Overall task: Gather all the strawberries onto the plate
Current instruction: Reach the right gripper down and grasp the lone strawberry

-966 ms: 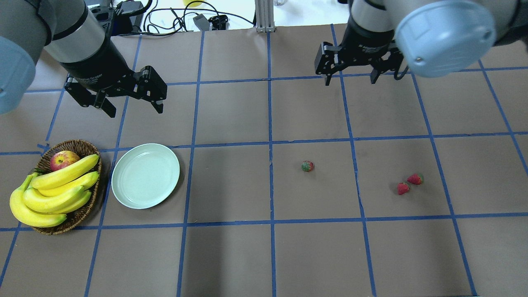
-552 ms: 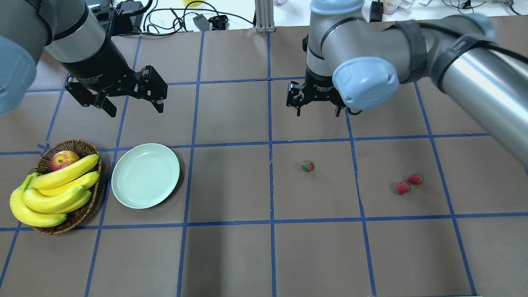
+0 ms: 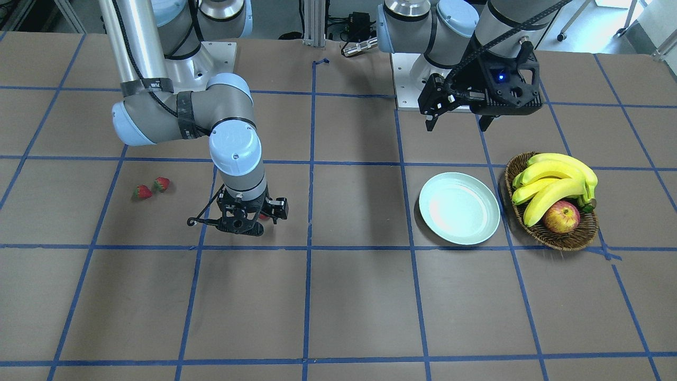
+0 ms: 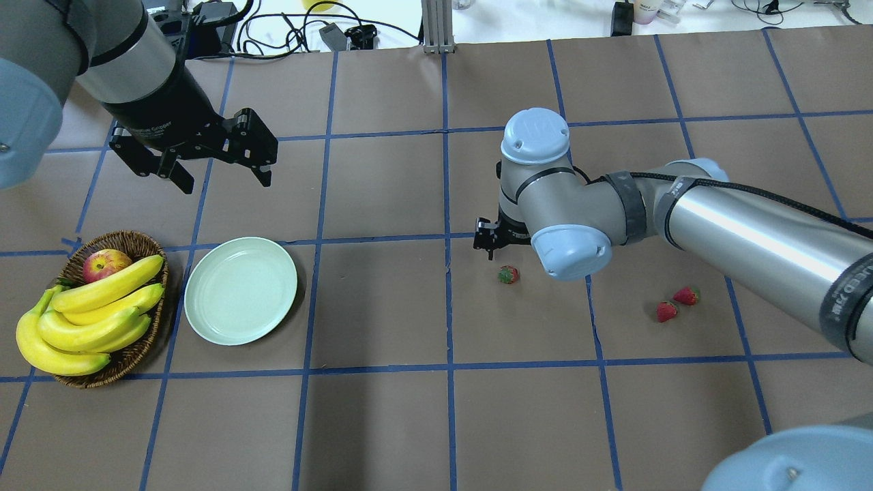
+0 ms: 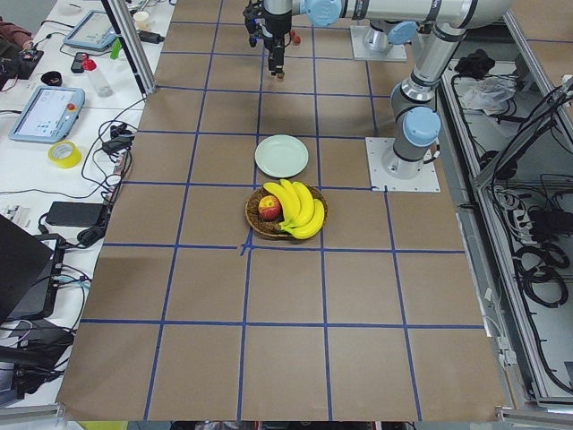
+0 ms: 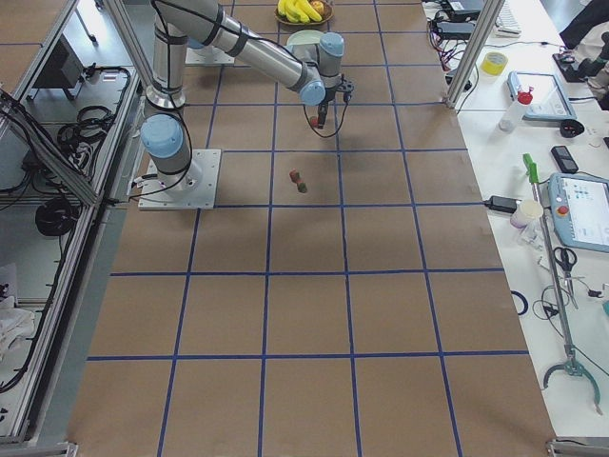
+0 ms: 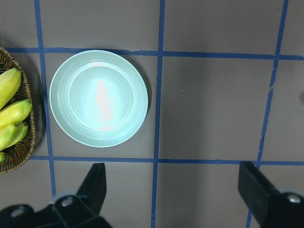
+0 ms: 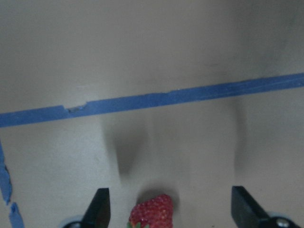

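Right arm reaches in long from the side, wrist bent straight down, right gripper (image 8: 171, 209) low over a small red strawberry with a green cap (image 8: 152, 213); the jaws are spread wide either side of it, not touching. Two more red strawberries (image 4: 666, 311) (image 4: 687, 295) lie at its 4 o'clock. The round mint-green glossy plate (image 4: 241, 290) sits bare at 9 o'clock, and the left gripper (image 4: 225, 184) hovers at the plate's 12, pointing straight down, jaws apart and holding nothing.
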